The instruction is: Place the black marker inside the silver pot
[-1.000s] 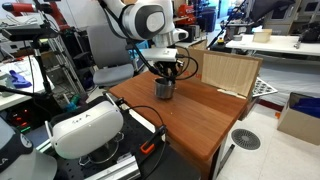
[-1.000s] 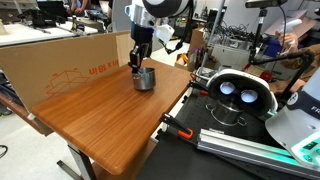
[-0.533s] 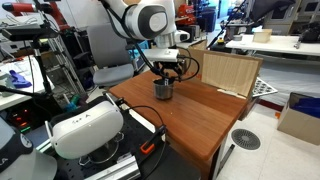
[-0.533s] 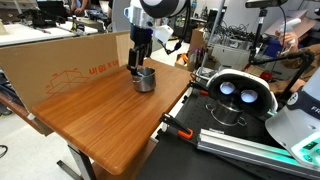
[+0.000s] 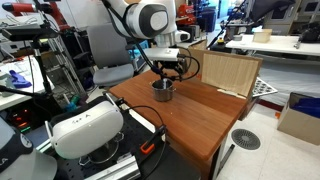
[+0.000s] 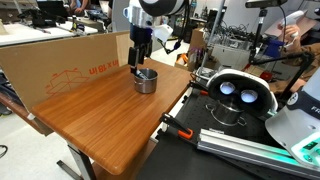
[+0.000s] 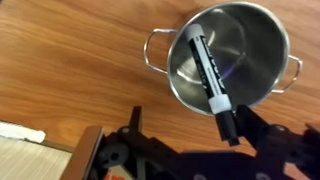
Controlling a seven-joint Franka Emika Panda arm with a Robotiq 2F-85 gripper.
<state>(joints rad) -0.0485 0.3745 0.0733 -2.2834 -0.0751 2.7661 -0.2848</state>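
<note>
in the wrist view the black marker [image 7: 208, 78] lies slanted across the silver pot [image 7: 250, 40]: its far end is down inside the dark bowl, and its near end, past a pale band, crosses the rim toward the camera. it looks to be propped on that rim, though whether the near tip touches a finger cannot be told

the gripper [image 6: 141, 62] hangs just above the pot in both exterior views. from the wrist its two dark fingers [image 7: 136, 118] stand spread to either side with nothing pinched between them, so i judge it released. the pot sits upright on the wooden table [image 7: 70, 70], well in from the edge by the cardboard box [image 6: 60, 60]

the step in hand reads as the let-go and retreat. to do it well, lift straight up along the tool axis with the jaws wide, because the protruding end sits just beside one finger. a sideways pull could catch it and flip the marker out or drag the light pot. don't call it placed until the marker is seen resting on its own
</note>
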